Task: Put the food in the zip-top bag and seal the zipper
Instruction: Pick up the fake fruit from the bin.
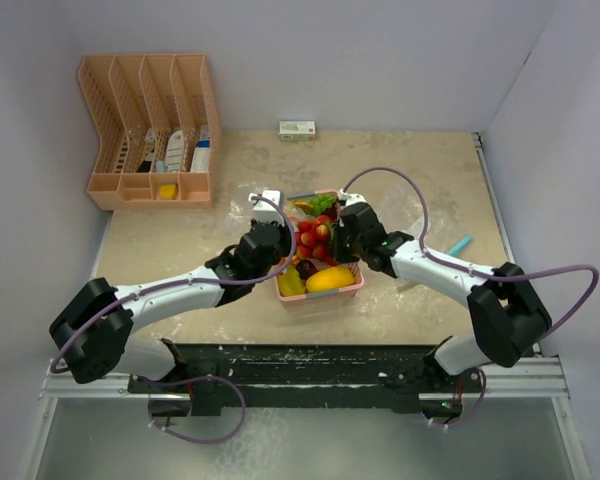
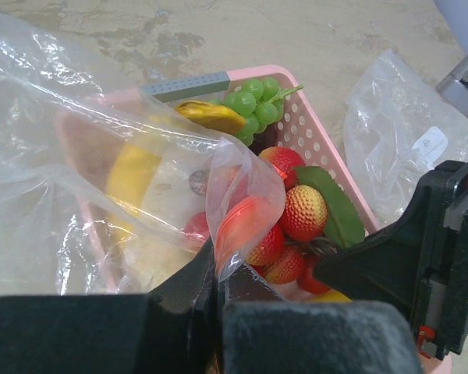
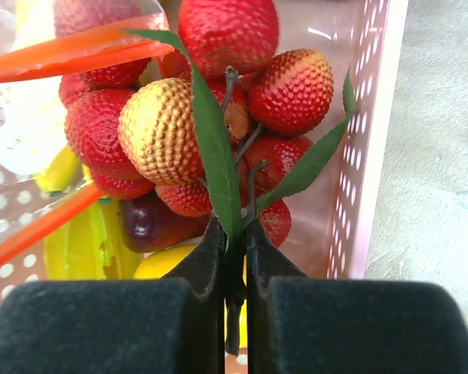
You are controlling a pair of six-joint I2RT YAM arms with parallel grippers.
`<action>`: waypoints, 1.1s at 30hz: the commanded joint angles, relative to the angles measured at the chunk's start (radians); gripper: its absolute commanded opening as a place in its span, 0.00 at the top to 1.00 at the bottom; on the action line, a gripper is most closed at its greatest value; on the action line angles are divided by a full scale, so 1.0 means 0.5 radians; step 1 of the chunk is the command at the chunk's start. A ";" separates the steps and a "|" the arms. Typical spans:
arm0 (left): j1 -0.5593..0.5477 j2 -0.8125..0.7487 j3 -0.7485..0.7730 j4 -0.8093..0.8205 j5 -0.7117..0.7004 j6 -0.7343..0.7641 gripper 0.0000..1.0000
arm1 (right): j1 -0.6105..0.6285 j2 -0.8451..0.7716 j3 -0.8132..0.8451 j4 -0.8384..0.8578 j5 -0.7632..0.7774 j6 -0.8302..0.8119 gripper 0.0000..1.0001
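Food pieces (image 1: 318,262) sit heaped in the pink basket (image 1: 320,298) at the middle of the tabletop (image 1: 430,190): a mango (image 1: 330,279), a banana (image 1: 290,283), green grapes (image 2: 253,101) and a red lychee cluster (image 3: 218,101). The right gripper (image 3: 234,241) is pressed together on that cluster's stem and green leaf (image 3: 214,156). The left gripper (image 2: 217,284) pinches the edge of the clear zip-top bag (image 2: 101,156), which lies over part of the basket

A beige, marbled surface (image 1: 160,250) is boxed in by plain pale grey walls (image 1: 380,60) at the back and on both sides. A peach slotted organizer (image 1: 98,120) stands in the far left corner. A small white-and-green box (image 1: 297,129) lies at the back edge. The light is soft and even.
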 commanded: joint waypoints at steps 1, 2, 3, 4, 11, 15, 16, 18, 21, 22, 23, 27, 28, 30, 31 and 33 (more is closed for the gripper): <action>0.005 -0.090 -0.005 0.106 0.031 0.053 1.00 | 0.004 -0.200 0.067 0.113 -0.074 -0.063 1.00; 0.004 -0.096 -0.006 0.102 0.033 0.056 1.00 | 0.006 -0.249 0.065 0.121 -0.112 -0.081 1.00; 0.004 -0.100 -0.009 0.097 0.032 0.058 1.00 | 0.006 -0.304 0.066 0.123 -0.145 -0.101 1.00; 0.004 -0.105 -0.009 0.093 0.031 0.060 1.00 | 0.007 -0.362 0.076 0.106 -0.162 -0.114 1.00; 0.006 -0.141 0.003 0.123 0.030 0.099 1.00 | 0.007 -0.736 0.127 -0.083 -0.313 -0.236 1.00; 0.004 -0.138 0.052 0.177 0.098 0.086 1.00 | 0.006 -0.910 0.080 -0.006 -0.443 -0.193 1.00; 0.004 -0.123 0.073 0.180 0.131 0.070 1.00 | 0.007 -0.945 0.048 0.055 -0.467 -0.165 1.00; 0.004 -0.092 0.103 0.180 0.197 0.033 1.00 | 0.007 -1.001 0.011 0.168 -0.518 -0.108 1.00; 0.007 -0.042 0.115 0.189 0.229 0.008 1.00 | 0.006 -1.067 0.001 0.260 -0.571 -0.049 1.00; 0.005 -0.033 0.116 0.190 0.215 0.015 1.00 | 0.004 -1.088 0.017 0.236 -0.558 -0.046 1.00; 0.004 -0.031 0.115 0.188 0.188 0.028 1.00 | 0.007 -1.108 0.042 0.179 -0.520 -0.052 1.00; 0.004 -0.055 0.126 0.166 0.047 0.116 1.00 | 0.007 -1.219 0.154 -0.104 -0.383 -0.128 1.00; 0.004 -0.064 0.135 0.162 0.014 0.139 1.00 | 0.007 -1.253 0.176 -0.150 -0.373 -0.146 1.00; 0.004 -0.077 0.158 0.148 -0.043 0.177 1.00 | 0.007 -1.330 0.221 -0.236 -0.346 -0.168 1.00; 0.004 -0.081 0.171 0.144 -0.060 0.188 1.00 | 0.008 -1.385 0.234 -0.243 -0.340 -0.177 1.00; 0.004 -0.085 0.196 0.156 -0.054 0.197 1.00 | 0.007 -1.465 0.235 -0.243 -0.373 -0.181 1.00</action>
